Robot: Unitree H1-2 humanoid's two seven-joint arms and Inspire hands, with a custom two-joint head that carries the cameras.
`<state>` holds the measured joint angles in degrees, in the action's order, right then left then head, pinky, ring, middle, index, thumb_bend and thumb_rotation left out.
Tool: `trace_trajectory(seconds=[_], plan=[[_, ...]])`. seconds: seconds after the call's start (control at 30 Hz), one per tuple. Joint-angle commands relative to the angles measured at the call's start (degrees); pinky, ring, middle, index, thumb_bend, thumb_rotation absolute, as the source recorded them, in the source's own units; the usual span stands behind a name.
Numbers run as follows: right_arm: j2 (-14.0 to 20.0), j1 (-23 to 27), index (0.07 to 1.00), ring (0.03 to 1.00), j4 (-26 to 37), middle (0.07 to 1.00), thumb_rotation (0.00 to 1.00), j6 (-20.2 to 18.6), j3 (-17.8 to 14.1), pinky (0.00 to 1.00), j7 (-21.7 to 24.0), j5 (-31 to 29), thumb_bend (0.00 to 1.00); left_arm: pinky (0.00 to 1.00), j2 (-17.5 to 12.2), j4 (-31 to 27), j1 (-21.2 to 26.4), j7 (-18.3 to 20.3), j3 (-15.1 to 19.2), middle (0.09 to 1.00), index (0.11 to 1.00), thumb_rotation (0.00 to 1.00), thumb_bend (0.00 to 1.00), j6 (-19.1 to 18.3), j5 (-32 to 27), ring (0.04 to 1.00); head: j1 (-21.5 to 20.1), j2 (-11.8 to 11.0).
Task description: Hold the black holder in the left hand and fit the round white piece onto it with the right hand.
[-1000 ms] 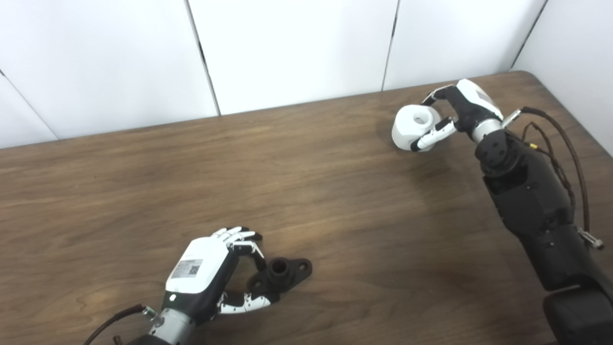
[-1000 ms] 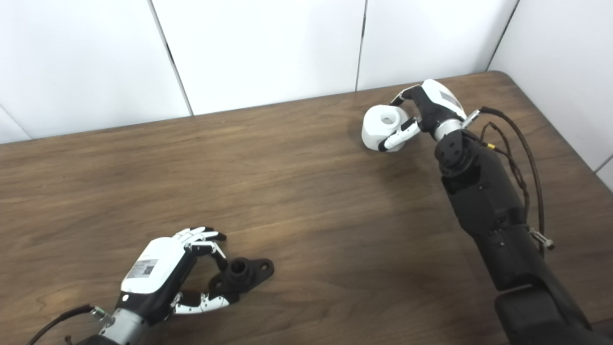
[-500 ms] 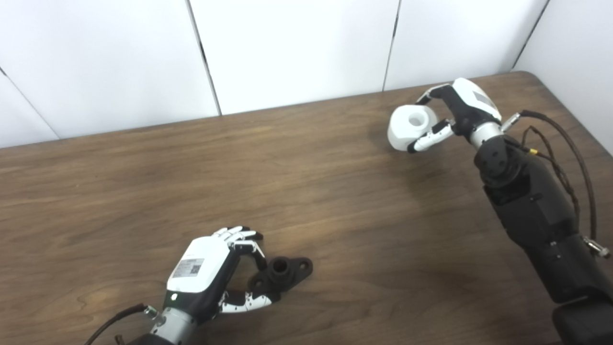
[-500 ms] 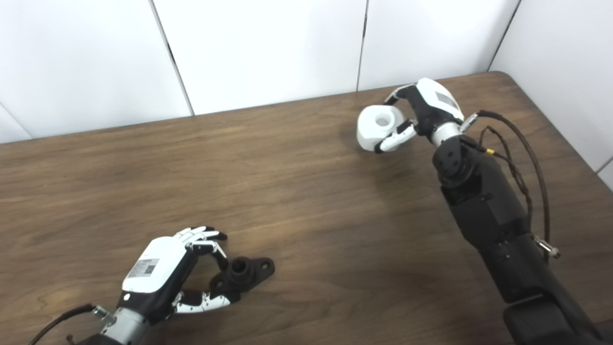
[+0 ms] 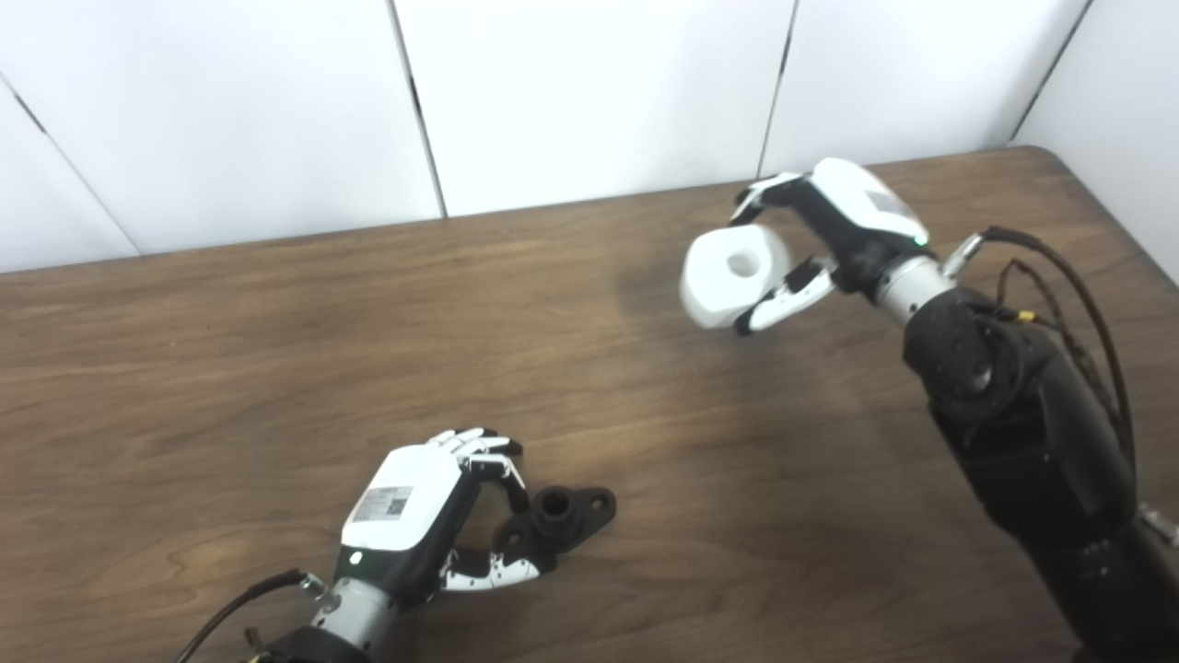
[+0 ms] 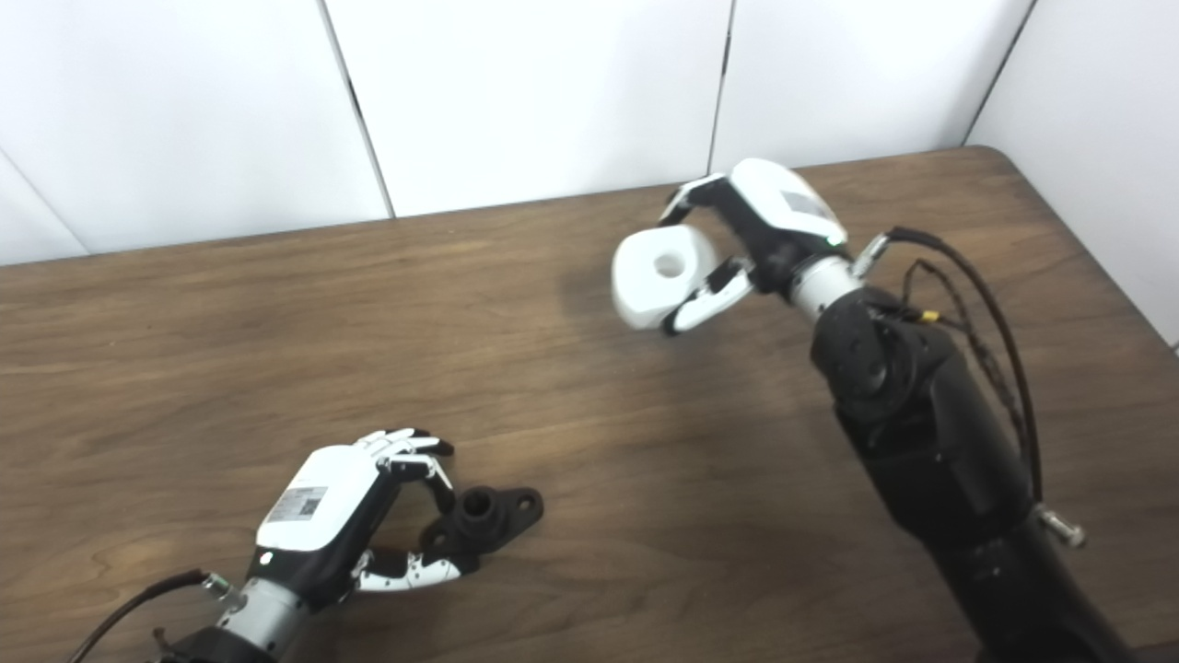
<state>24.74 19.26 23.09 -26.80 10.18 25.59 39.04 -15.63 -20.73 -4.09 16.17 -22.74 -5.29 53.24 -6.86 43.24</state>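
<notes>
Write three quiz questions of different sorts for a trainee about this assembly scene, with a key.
1. True or false: the round white piece is already seated on the black holder.
2. Multiple choice: where is the black holder? A) lifted high above the table by the right hand B) low at the wooden table, at the fingers of the left hand C) lying against the back wall
3. Fill in: the round white piece is held by the ____ hand.

Key
1. False: the two parts are far apart, and the right hand carries the white piece above the table.
2. B
3. right
</notes>
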Motion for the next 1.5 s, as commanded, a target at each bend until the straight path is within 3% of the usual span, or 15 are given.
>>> trace_trajectory(seconds=[0.0, 0.5, 0.87, 1.23, 1.47], plan=[[-0.26, 0.68, 0.481, 0.911, 3.45, 0.817, 0.14, 0.1, 0.09, 0.96, 0.91, -0.27, 0.53, 0.88, -0.25, 3.38, -1.15, 4.59, -1.74, 0.812, 0.492, 0.07, 0.51, -2.38, 2.05, 0.863, 0.08, 0.12], [-4.11, -3.4, 0.48, 0.919, 12.44, 0.82, 0.14, 0.1, 4.01, 1.0, 8.69, 0.97, 0.53, 0.89, 0.66, 2.61, -1.21, 4.87, -2.31, 0.811, 0.492, 0.07, 0.51, -3.49, 2.21, 0.863, 1.94, 0.86], [-7.7, -3.63, 0.479, 0.93, 17.39, 0.823, 0.14, 0.23, 4.46, 1.0, 11.23, -0.67, 0.53, 0.89, 0.95, 2.46, -0.75, 5.41, -2.93, 0.814, 0.492, 0.06, 0.51, -4.16, 2.76, 0.864, 2.34, 0.78], [-11.25, -3.84, 0.479, 0.944, 18.83, 0.822, 0.14, 0.01, 4.12, 1.0, 13.9, 0.14, 0.53, 0.89, 1.13, 2.94, 0.06, 5.54, -3.57, 0.816, 0.492, 0.06, 0.51, -5.39, 2.6, 0.872, 2.61, 0.65], [-11.0, -4.66, 0.479, 0.938, 18.34, 0.817, 0.14, 0.82, 5.31, 1.0, 13.88, 0.02, 0.53, 0.88, 1.45, 2.58, 0.28, 6.1, -4.11, 0.817, 0.492, 0.07, 0.51, -6.18, 3.51, 0.875, 2.87, 0.95]])
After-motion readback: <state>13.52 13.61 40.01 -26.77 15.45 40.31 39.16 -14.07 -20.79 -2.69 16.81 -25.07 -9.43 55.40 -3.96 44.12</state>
